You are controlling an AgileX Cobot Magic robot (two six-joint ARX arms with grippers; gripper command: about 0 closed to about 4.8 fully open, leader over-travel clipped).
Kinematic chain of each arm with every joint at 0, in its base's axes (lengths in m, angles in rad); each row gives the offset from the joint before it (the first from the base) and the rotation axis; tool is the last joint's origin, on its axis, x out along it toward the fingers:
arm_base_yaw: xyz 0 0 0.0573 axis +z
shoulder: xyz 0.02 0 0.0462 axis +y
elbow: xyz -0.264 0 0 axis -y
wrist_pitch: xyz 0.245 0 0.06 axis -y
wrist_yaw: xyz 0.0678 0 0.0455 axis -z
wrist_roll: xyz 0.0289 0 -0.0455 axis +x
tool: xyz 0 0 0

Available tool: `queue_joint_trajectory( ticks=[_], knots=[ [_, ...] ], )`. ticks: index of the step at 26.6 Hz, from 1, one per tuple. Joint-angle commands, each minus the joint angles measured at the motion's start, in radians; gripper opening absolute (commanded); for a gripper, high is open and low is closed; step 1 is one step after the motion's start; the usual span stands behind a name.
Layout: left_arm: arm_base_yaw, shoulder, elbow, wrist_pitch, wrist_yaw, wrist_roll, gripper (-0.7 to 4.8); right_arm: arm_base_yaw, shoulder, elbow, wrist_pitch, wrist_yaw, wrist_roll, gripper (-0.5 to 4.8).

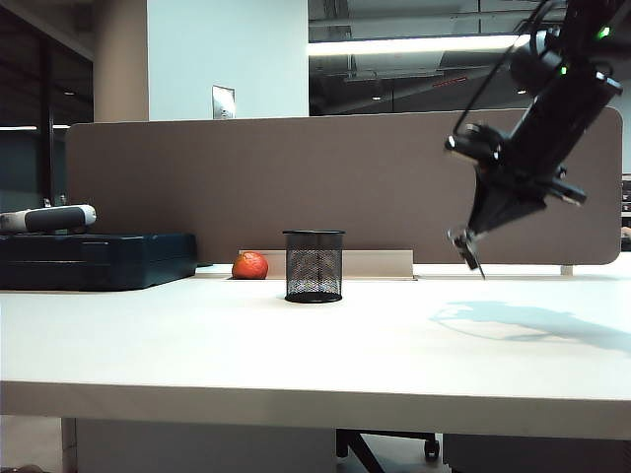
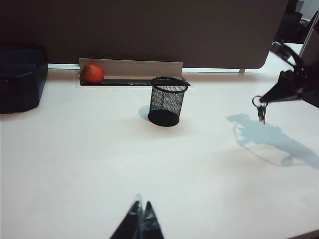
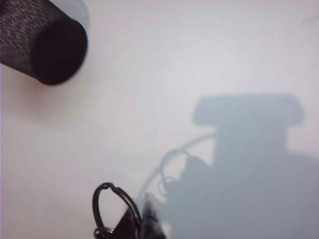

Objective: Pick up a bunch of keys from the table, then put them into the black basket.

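Observation:
The black basket [image 1: 314, 266] stands upright near the back middle of the white table [image 1: 296, 345]; the left wrist view shows the basket [image 2: 167, 101] too, and the right wrist view its side and base [image 3: 45, 42]. My right gripper [image 1: 470, 246] hangs in the air well above the table, to the right of the basket, shut on the bunch of keys [image 1: 473, 254]. A key dangles from the ring [image 2: 260, 110] under the right gripper [image 2: 265, 101]. The ring [image 3: 112, 209] sits pinched in the right gripper [image 3: 141, 215]. My left gripper [image 2: 141, 211] is shut and empty over the table's near side.
An orange fruit [image 1: 249, 265] lies left of the basket by a pale cable tray [image 1: 380, 262]. A dark blue case [image 1: 94, 259] with a white-handled tool [image 1: 49, 218] on it sits at the back left. A brown divider panel [image 1: 296, 177] backs the table.

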Motion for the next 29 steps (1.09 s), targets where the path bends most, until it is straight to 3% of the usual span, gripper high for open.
queue_joint_trajectory(
  ticks=[1, 10, 20, 29],
  knots=[
    [0.000, 0.001, 0.004, 0.016, -0.003, 0.001, -0.06, 0.009, -0.013, 0.073, -0.002, -0.024, -0.003, -0.09],
    [0.000, 0.001, 0.004, 0.016, -0.003, 0.000, -0.06, 0.079, -0.013, 0.312, 0.053, -0.062, 0.008, -0.09],
    [0.000, 0.001, 0.004, 0.011, -0.003, 0.000, -0.06, 0.133, 0.093, 0.316, 0.315, -0.098, 0.171, -0.09],
    [0.000, 0.001, 0.004, 0.004, 0.001, 0.000, -0.06, 0.165, 0.232, 0.328, 0.482, -0.112, 0.242, -0.09]
  ],
)
